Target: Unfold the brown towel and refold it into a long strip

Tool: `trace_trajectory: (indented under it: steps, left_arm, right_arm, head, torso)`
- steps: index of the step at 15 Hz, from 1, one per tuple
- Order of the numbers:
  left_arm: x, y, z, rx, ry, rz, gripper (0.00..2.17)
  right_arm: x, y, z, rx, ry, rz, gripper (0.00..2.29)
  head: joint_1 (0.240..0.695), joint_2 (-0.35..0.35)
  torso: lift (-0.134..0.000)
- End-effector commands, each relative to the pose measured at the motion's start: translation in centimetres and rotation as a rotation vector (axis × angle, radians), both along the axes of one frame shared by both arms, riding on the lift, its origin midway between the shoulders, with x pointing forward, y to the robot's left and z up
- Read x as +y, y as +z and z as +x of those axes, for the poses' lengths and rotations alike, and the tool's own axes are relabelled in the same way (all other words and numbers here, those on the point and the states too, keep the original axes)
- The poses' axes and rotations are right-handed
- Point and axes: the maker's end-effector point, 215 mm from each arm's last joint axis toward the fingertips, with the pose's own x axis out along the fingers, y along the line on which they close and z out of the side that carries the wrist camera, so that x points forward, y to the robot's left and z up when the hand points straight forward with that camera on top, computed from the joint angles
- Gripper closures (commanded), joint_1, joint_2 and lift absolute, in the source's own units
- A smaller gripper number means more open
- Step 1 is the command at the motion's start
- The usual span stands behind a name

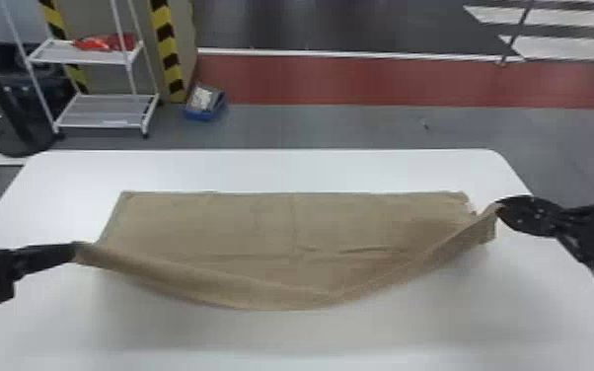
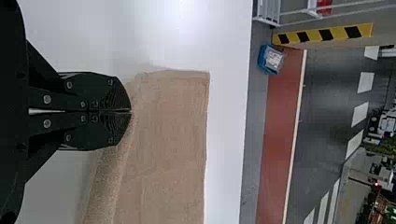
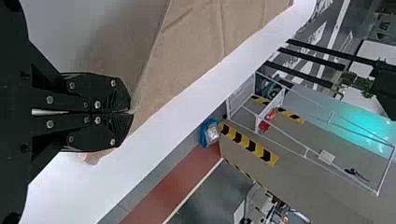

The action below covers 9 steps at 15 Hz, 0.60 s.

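1. At the left edge of the head view, the left gripper (image 1: 76,249) is coming in above the tabletop (image 1: 261,170). In its wrist view, the fingers of the left gripper (image 2: 132,111) are pressing together on one corner of the brown towel (image 1: 271,222).
2. Across the middle of the head view, the towel is lying wide on the tabletop; its near edge is curling over and sagging between both grippers.
3. At the right edge of the head view, the right gripper (image 1: 499,203) is holding the other near corner up. The fingers are closing tightly on the cloth.
4. Behind this, the towel's far edge is running almost straight, and some creases are crossing its surface.
5. In the upper left of the frame, a blue box (image 1: 200,116) is standing on the floor, and a white rack (image 1: 103,111) is carrying something red (image 1: 108,42).
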Motion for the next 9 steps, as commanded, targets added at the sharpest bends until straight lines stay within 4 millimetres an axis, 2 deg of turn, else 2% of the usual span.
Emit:
trace_trajectory:
  steps: [1, 2, 3, 4, 5, 7, 9]
  left_arm:
    - [1.3, -0.6, 2.1, 0.024, 0.034, 0.002, 1.38]
    - [1.6, -1.3, 3.4, 0.045, 0.044, 0.004, 1.38]
    - [1.6, -2.6, 5.6, 0.089, 0.039, 0.006, 1.38]
    - [1.7, -3.7, 7.5, 0.13, 0.032, 0.018, 1.38]
    - [1.9, -4.2, 9.5, 0.148, 0.019, 0.047, 1.38]
    - [1.6, -4.3, 12.2, 0.154, 0.0, 0.076, 1.38]
    - [1.1, -3.9, 15.9, 0.124, -0.034, 0.126, 1.29]
  right_arm:
    - [-0.8, -0.1, 3.6, -0.001, -0.03, 0.048, 1.65]
    - [-1.4, -0.3, 5.2, 0.002, -0.046, 0.073, 1.65]
    - [-2.1, -0.6, 7.5, 0.009, -0.057, 0.093, 1.65]
    - [-1.6, -1.3, 9.7, 0.016, -0.042, 0.1, 1.65]
    - [-1.5, -2.0, 10.9, 0.016, -0.039, 0.089, 1.65]
    - [-0.9, -3.2, 12.1, -0.01, -0.028, 0.062, 1.65]
    - [-1.3, -3.6, 12.9, -0.033, -0.036, 0.066, 1.65]
  head:
    - [0.695, -0.039]
    - [0.695, -0.029]
    - [0.695, -0.028]
    - [0.695, -0.029]
    - [0.695, -0.031]
    - [0.695, -0.027]
    - [0.695, -0.025]
  torso:
    - [-0.122]
    - [-0.122]
    - [-0.122]
    - [-0.122]
    - [-0.122]
    - [-0.122]
    - [-0.122]
